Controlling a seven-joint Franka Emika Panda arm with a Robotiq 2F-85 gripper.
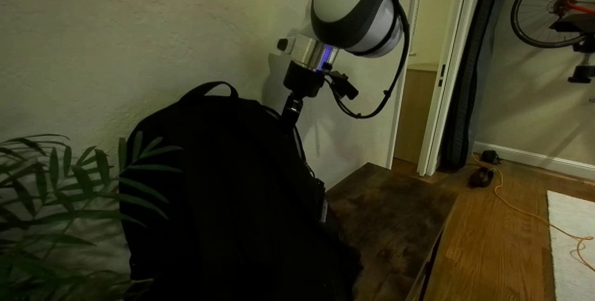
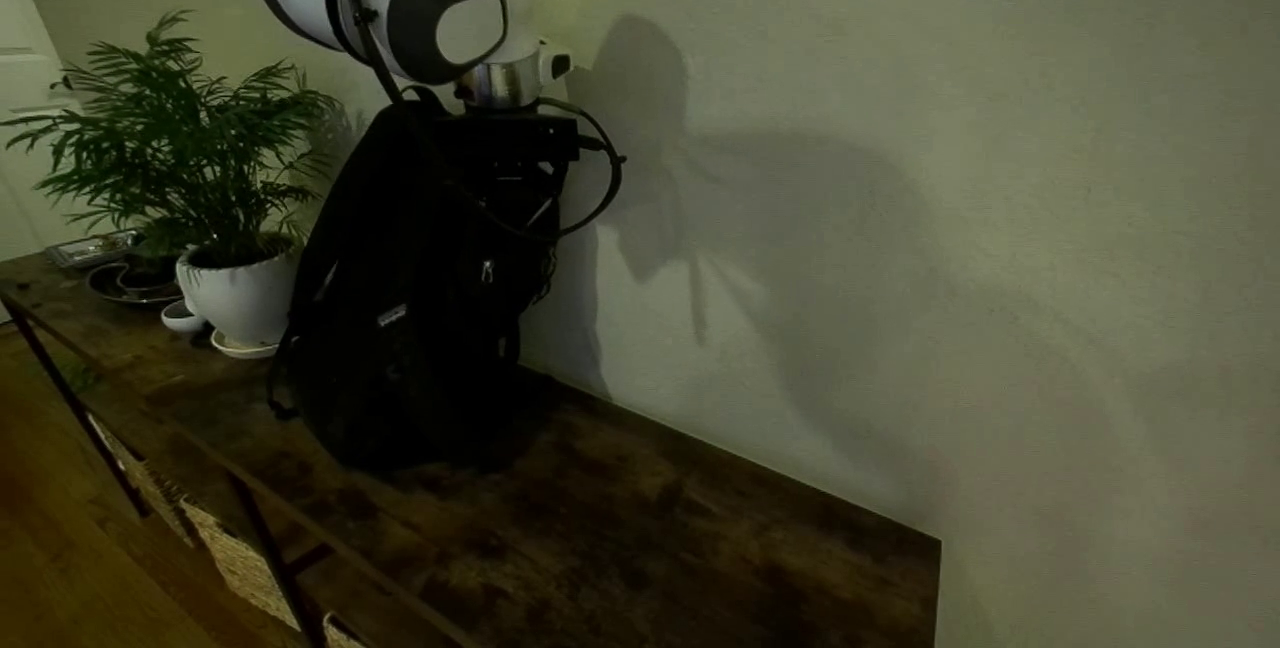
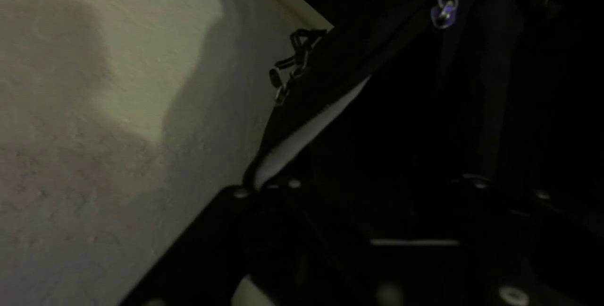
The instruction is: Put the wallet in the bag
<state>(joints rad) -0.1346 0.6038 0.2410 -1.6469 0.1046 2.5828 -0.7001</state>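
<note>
At the top of the bag [image 1: 223, 189], on its side nearer the wall [image 2: 850, 228], the gripper [image 1: 290, 117] points down toward the unzipped mouth; whether its tips are within or just outside, I cannot determine. Condition of the gripper: in the wrist view its fingers [image 3: 212, 235] stand spread and released, nothing discernible between them, though the area is very dark. Position of the wallet: not visible to me from any angle; presumed inside the bag. Step in hand, in my judgement: the drop itself. Next move calls for a straight lift away from the bag, clearing the zipper pull [image 3: 442, 17], then a check that the wallet lies fully within.
</note>
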